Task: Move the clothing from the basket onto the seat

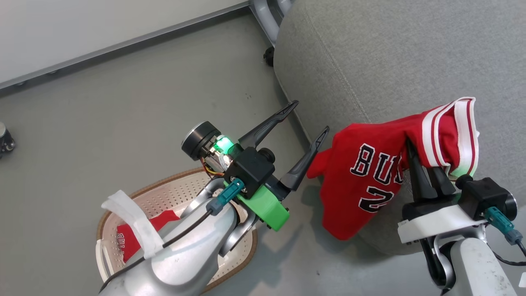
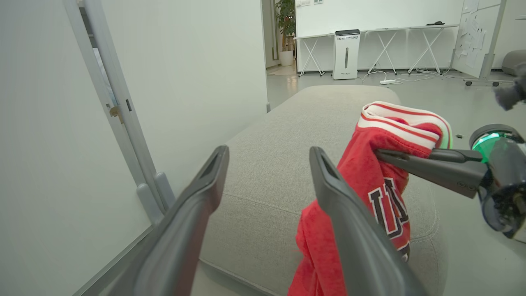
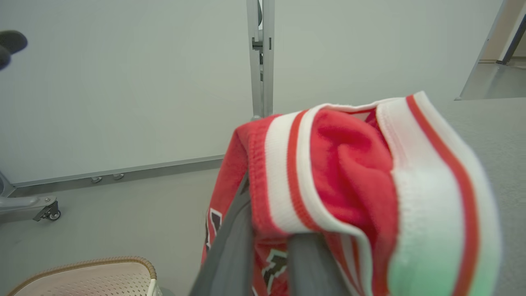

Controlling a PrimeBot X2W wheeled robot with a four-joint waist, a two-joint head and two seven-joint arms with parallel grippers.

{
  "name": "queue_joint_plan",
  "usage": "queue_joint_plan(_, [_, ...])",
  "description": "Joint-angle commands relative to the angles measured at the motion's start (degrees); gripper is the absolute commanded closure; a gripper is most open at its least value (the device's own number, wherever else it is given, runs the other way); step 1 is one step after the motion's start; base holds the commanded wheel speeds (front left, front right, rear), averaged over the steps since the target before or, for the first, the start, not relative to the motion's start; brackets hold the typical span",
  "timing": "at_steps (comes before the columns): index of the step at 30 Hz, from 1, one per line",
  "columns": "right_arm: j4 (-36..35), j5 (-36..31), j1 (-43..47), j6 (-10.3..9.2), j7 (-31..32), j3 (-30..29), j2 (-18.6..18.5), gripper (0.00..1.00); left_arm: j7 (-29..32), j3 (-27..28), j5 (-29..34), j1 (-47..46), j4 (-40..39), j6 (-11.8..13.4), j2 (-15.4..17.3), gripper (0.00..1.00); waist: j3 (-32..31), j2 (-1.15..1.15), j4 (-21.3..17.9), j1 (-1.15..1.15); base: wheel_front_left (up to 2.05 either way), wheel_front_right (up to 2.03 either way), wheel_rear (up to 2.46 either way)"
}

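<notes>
Room: smooth grey floor (image 1: pixel 123 102), bounded at the far side by a white partition wall (image 1: pixel 82 24) on a metal frame; the left wrist view looks past it into an open area with folding tables (image 2: pixel 386 31), a white standing unit (image 2: pixel 347 53) and a potted plant (image 2: pixel 285 28). Seat (image 1: pixel 390 49): light-grey upholstery with a rounded front edge and one seam, at the upper right of the head view. Basket (image 1: pixel 176 191): on the floor at lower left, well apart from the seat, largely hidden behind the left forearm. Red garment with dark lettering (image 1: pixel 361 181): draped over the seat's front corner. Its long axis runs from the raised white-striped trim at upper right down to the lower left, where the loose end hangs off the edge towards the floor; the lettering faces the head camera. Second red garment (image 1: pixel 129 246): lies crumpled in the basket, white lettering partly showing. Right pincer (image 1: pixel 421 162): narrow, clamped on the first garment just under the striped trim, fingers pointing up into the folds. Left pincer (image 1: pixel 311 115): wide and empty, above the floor between basket and seat, with one finger just beside the garment's hanging edge; contact cannot be told. A small black caster (image 1: pixel 269 55) sits at the seat's far corner.
</notes>
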Motion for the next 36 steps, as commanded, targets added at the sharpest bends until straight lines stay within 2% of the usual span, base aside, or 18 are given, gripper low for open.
queue_joint_plan(1, [-0.4,0.4,-0.2,-0.06,-0.2,-0.2,-0.1,1.00,0.0,0.0,0.5,-0.8,-0.2,0.2,0.7,0.00,1.1,0.44,-1.1,0.00,0.00,0.00,0.00])
queue_joint_plan(8, [-1.9,-0.6,-5.9,-0.06,-0.2,-2.1,-0.2,1.00,0.5,0.0,0.5,-1.3,-0.8,0.3,1.6,0.00,3.3,0.44,-1.5,0.00,0.00,0.00,0.00])
queue_joint_plan(15, [-3.0,-1.3,-16.3,-0.06,-0.2,-5.4,-3.7,1.00,1.5,0.1,1.0,-3.2,-2.6,0.2,3.0,0.00,8.5,0.44,-0.7,0.00,0.00,0.00,0.00])
queue_joint_plan(26, [-1.4,-2.1,-39.0,-0.06,-0.2,-11.3,-11.8,1.00,3.5,0.3,2.5,-6.5,-6.1,0.0,6.1,0.00,18.4,0.44,0.6,0.00,0.00,0.00,0.00])
queue_joint_plan(36, [8.6,-1.4,-57.3,-0.07,-0.2,-13.6,-20.8,1.00,4.7,0.4,3.4,-8.9,-8.5,-0.2,8.1,0.00,25.4,0.44,1.6,0.00,0.00,0.00,0.00])
